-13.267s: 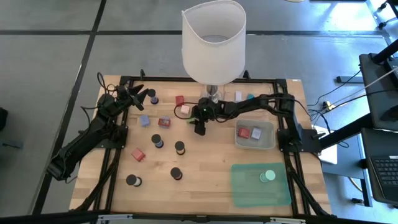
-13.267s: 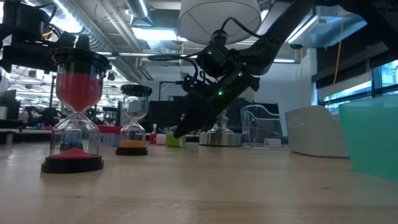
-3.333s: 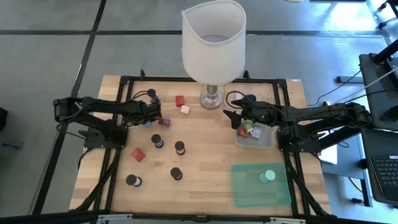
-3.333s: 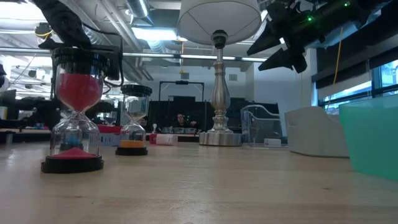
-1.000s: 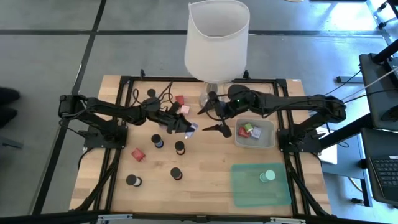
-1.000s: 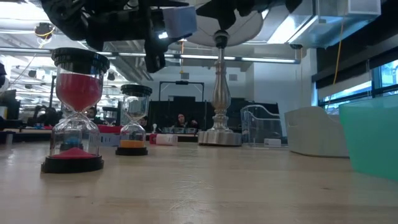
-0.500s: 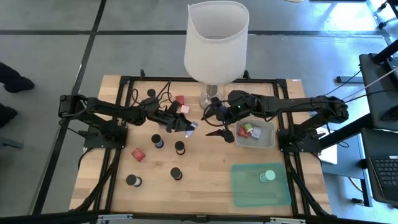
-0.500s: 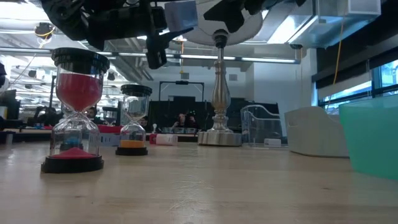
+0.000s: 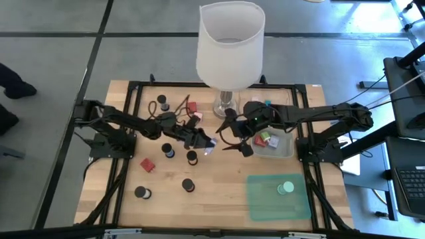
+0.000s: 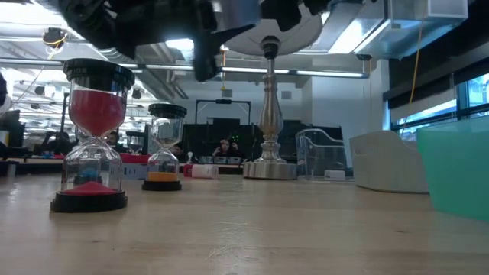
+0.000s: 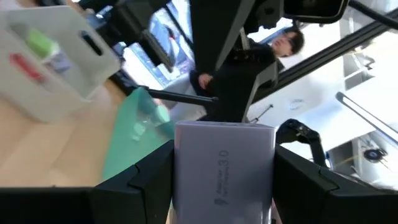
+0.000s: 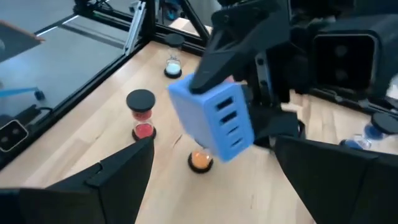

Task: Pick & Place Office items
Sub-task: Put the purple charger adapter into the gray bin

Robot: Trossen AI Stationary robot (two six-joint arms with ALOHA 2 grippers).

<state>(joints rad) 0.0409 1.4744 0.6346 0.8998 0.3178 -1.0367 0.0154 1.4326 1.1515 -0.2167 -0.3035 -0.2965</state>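
My left gripper [image 9: 207, 143] hangs over the table's middle, shut on a pale blue block [image 12: 214, 121] with slots on one face; it fills the left wrist view as block [image 11: 224, 168]. My right gripper [image 9: 234, 137] faces it from the right, open, its fingers [image 12: 121, 177] standing apart just short of the block without touching it. Black-capped hourglasses stand on the wood: red sand [image 12: 142, 115], orange sand [image 12: 200, 159], others [image 9: 191, 157]. A red block [image 9: 147, 164] lies to the left, and a mint disc [image 9: 285, 188] rests on the green mat. My left gripper pinches the block's two opposite side faces [image 11: 181, 168] between its two fingers [image 11: 146, 183]. The fingers reach about level from the table's left side. The block's far end [image 12: 231, 140] sticks out past them, tilted, lifted clear above the table.
A lamp with a tall white shade [image 9: 229, 43] stands at the far middle on a metal base [image 10: 269, 169]. A grey tray [image 9: 284, 151] with red and green pieces sits right of centre, with the green mat [image 9: 265, 202] nearer. A person [image 10: 227, 145] shows in the room beyond the table.
My left arm has stretched farther out, carrying the blue block toward the table's right and slightly toward the near edge, still lifted clear. My right gripper has drifted a little toward the near edge, opening wider beside the block.
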